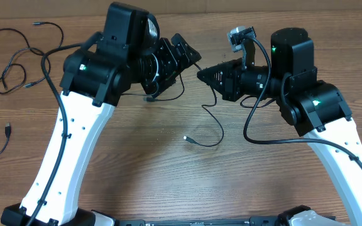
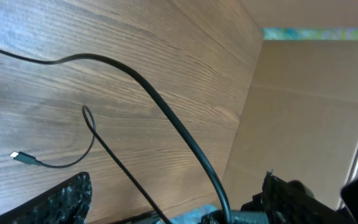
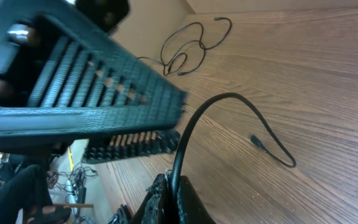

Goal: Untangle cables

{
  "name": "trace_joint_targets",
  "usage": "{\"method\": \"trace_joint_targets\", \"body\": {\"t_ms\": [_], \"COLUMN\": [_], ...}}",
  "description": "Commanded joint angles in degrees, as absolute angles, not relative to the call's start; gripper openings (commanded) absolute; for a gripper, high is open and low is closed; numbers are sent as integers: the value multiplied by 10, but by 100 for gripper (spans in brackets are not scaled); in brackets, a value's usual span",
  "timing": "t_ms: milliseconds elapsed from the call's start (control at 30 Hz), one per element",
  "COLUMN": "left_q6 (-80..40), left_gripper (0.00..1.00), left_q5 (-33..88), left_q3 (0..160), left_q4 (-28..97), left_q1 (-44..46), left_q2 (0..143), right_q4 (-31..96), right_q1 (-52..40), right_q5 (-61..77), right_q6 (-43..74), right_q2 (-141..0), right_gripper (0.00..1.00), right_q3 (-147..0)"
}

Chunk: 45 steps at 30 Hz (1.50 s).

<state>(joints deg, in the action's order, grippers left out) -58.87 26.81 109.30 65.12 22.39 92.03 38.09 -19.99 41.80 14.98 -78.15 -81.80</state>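
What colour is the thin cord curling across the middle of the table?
The cord is black; the right wrist view shows it best.

- Overhead: soft, even light from above; the wooden table (image 1: 168, 182) is bright, with faint shadows beneath the arms (image 1: 74, 144).
- Left wrist: crisp wood grain, a pale sheen mid-frame; its own fingers (image 2: 61, 199) are dark and soft.
- Right wrist: the near ridged finger (image 3: 86, 87) is blurred — the cable (image 3: 227, 95) sharper.

Overhead: thin black flexible cables (image 1: 10, 64) run off left edge. Left wrist: ribbed black left finger (image 2: 64, 199) cut by bottom edge.
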Motion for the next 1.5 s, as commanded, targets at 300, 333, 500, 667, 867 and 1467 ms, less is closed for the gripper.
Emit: {"method": "trace_joint_targets", "body": {"t_ms": [300, 333, 500, 667, 867, 1467], "left_q6": [-781, -792, -824, -823, -823, -816], "left_gripper": [73, 70, 62, 54, 45, 4], "left_q5": [270, 271, 280, 281, 281, 277], "left_q3": [1103, 1103, 1103, 1103, 1103, 1103], "left_q4": [644, 644, 623, 608, 610, 615], "left_q1": [237, 238, 239, 244, 244, 244], "left_q2": [934, 934, 935, 935, 935, 936], "right_q4": [375, 376, 375, 362, 361, 361], "right_q1": [-203, -203, -214, -233, -233, -233], "right_q5": [430, 430, 440, 425, 425, 420], "right_q6": [146, 146, 145, 146, 146, 146], "right_q2": [-782, -782, -782, -782, -782, -782], "right_gripper": [4, 4, 4, 4, 4, 4], "right_q3": [-829, -829, -829, -829, -829, -829]}}
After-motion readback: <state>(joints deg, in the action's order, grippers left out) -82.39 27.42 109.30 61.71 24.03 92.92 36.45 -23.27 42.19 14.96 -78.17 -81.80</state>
